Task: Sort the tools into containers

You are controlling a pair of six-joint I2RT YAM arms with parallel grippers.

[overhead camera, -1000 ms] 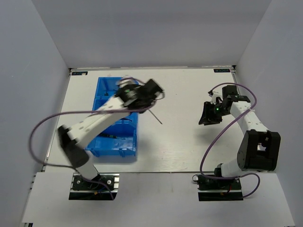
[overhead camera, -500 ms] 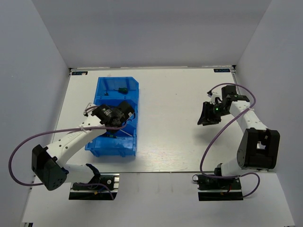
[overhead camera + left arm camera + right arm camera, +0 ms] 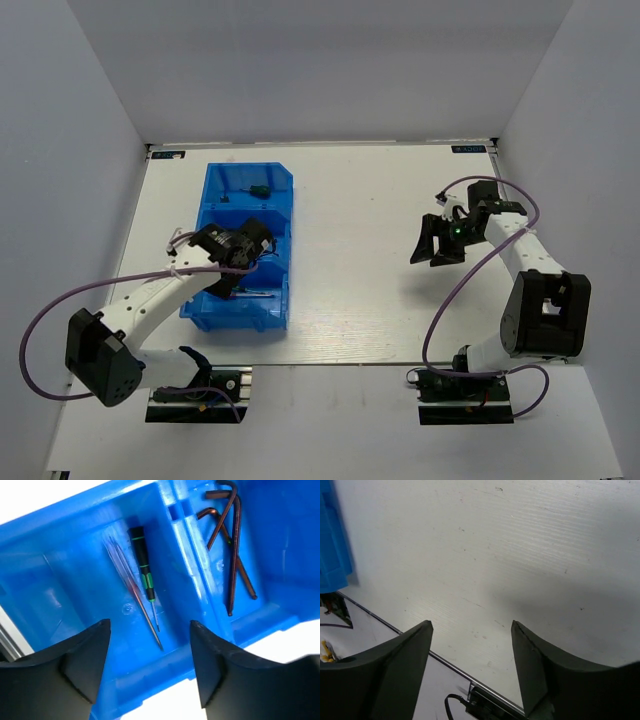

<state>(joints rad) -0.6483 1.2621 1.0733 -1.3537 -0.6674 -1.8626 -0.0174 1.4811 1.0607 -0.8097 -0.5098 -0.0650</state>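
Now: left tool (image 3: 148, 630) hangs over the bin (image 3: 208, 205), jaws wide, nothing between them. Right tool (image 3: 471, 625) is well right of the bin, over bare table (image 3: 520, 555), jaws also wide and empty.

Bin contents, as far as I can see:
- Near-end compartment: banded driver (image 3: 142, 570), black handle with green rings. A thin driver (image 3: 135, 596) lies just beside it, its handle clear or pale blue against the plastic; I cannot tell which.
- Next compartment along: hex keys (image 3: 233, 555), reddish-brown, a few of them crossed over one another.
- Far-end compartment: stubby driver (image 3: 258, 189), green, small in the top view.

I see no tool lying outside the bin from above, so my guess is the sorting is about finished.

Handling, my estimate: everything here is light and stiff, nothing fragile.
- The drivers are round and will likely roll. I'd pinch across the handle at mid-length rather than on the thin shaft, which could slip.
- The hex keys lie flat and thin, probably slick steel. The best hold looks like the long shank near the bend, coming straight down. Crossed as they are, lifting one may drag another.
- The bin walls leave little side room for wide jaws.

Writing: none legible on the bin or the tools. Two small stickers (image 3: 165, 154) sit at the table's far corners, beyond the bin; the print is too small to read.
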